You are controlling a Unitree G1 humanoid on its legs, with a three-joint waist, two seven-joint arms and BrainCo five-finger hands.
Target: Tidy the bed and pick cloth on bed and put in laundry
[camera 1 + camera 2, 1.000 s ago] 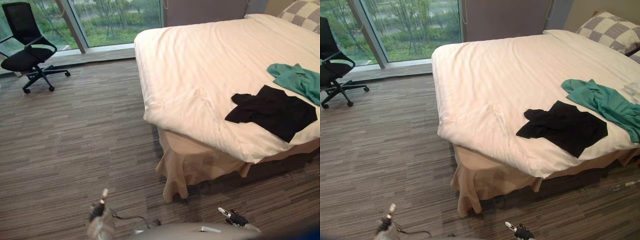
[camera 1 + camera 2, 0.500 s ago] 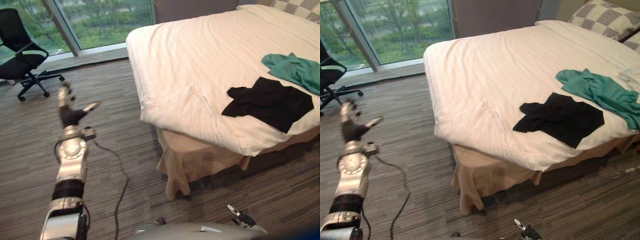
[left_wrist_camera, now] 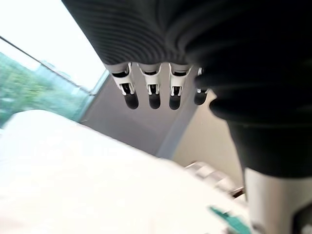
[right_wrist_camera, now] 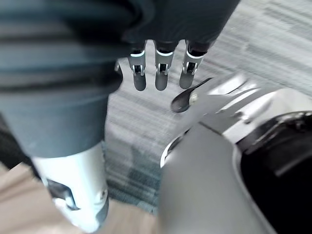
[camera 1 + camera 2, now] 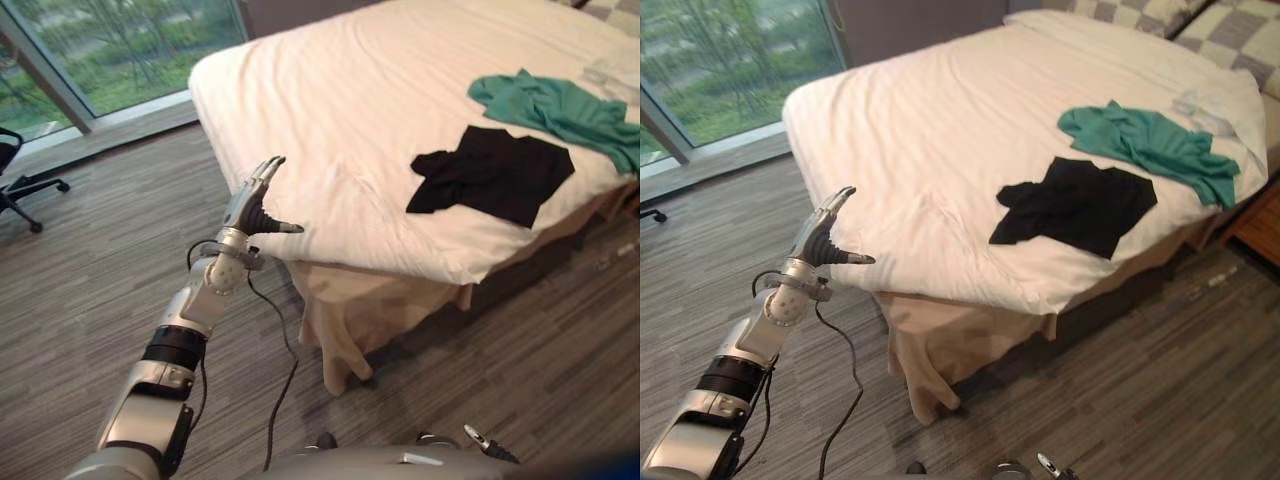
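A: Left eye view: where are the cloths?
B: Black cloth (image 5: 495, 175) and teal cloth (image 5: 555, 105) lie side by side at upper right on the bed (image 5: 330, 90), apparently discarded. Left hand (image 5: 255, 205) is raised by the bed's corner, centre-left (likely reaching).
A: Left wrist view?
B: Fingers (image 3: 151, 95) straight, holding nothing.
A: Right wrist view?
B: Right hand (image 4: 161, 73) hangs over the floor (image 4: 273, 29), relaxed and empty.
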